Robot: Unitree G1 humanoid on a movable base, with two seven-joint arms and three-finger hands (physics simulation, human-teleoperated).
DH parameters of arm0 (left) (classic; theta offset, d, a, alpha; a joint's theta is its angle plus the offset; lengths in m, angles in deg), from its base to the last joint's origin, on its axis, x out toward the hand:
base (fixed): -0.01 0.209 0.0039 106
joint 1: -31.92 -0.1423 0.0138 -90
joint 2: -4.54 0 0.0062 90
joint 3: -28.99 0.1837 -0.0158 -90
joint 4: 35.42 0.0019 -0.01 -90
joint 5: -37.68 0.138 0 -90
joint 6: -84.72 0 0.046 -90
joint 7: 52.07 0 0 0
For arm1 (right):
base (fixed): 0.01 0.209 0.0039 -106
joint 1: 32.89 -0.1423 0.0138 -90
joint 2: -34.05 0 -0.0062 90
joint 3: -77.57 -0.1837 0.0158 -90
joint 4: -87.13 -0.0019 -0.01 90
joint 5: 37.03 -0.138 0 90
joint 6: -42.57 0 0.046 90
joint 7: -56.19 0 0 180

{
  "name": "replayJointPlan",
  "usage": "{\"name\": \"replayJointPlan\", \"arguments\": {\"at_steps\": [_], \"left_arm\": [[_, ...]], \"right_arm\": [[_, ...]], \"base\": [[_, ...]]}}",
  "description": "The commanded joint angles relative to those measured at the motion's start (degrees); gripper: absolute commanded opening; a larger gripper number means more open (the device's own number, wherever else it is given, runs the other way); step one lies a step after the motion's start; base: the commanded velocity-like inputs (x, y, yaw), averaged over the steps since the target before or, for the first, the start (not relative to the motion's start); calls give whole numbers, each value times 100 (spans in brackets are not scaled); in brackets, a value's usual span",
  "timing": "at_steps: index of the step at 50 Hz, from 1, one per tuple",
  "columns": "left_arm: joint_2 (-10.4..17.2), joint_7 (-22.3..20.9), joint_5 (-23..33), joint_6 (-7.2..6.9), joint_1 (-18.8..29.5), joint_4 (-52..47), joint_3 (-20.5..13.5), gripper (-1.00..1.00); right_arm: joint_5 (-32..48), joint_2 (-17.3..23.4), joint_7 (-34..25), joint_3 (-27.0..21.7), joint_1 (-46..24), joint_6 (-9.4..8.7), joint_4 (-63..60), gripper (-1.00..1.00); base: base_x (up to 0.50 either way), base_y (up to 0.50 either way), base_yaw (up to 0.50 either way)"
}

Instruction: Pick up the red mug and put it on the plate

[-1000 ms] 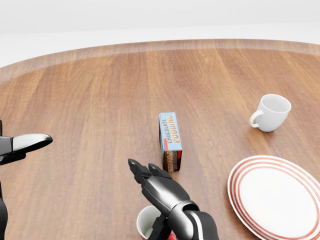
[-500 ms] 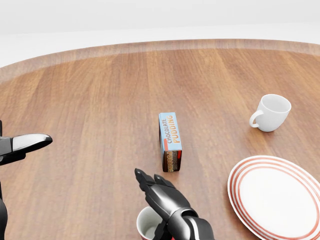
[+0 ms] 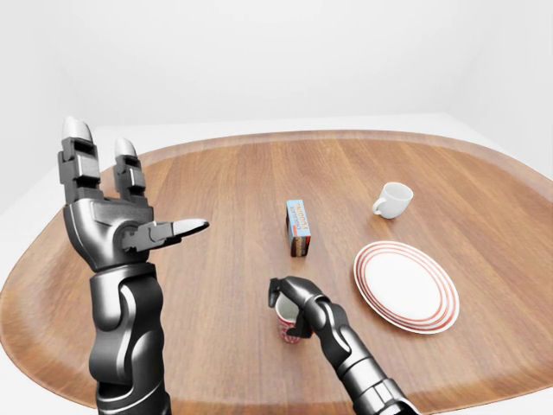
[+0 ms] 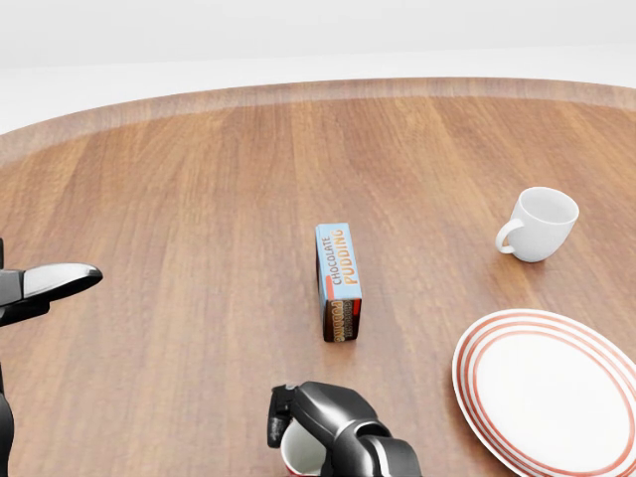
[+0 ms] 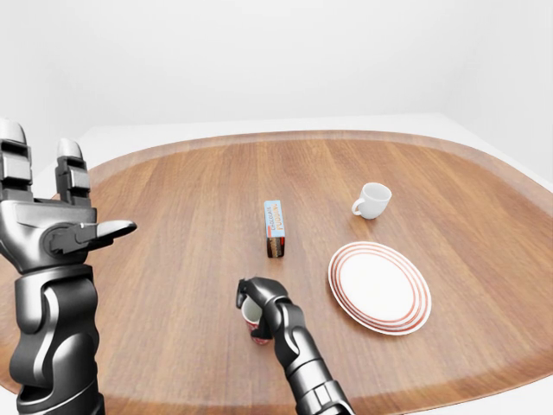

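Three fingers of my right hand curl over the red mug, clamped on its rim at the table's six o'clock edge. The plate lies at the mug's two o'clock, well apart, and my left hand is raised with fingers spread.

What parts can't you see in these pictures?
- Red mug: mostly covered by the right hand in every view; its handle is hidden.
- Head view: the bottom edge cuts off the mug and the right arm.
- Grip: whether the fingers truly press the mug is unclear.
- Plate: cut by the head view's right edge.
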Motion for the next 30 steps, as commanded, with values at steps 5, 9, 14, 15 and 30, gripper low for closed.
{"name": "replayJointPlan", "arguments": {"at_steps": [5,9,14,15,30], "left_arm": [[13,-28,6,0,-4,87,-9,100],[-1,-9,2,0,-9,38,4,100],[7,-23,20,0,-2,86,-10,100],[4,-26,22,0,-7,89,-7,100],[-5,-25,36,0,-9,57,-3,100]], "right_arm": [[120,88,-176,62,339,-1,-385,-100],[203,196,-468,21,578,-1,-1282,-100],[130,298,-1322,27,1044,-1,-3153,-100],[174,356,-1453,78,1106,-1,-3441,-100],[161,376,-2427,162,1133,-1,-5113,-100]], "base": [[0,0,0],[0,0,0],[0,0,0],[0,0,0],[0,0,0]]}}
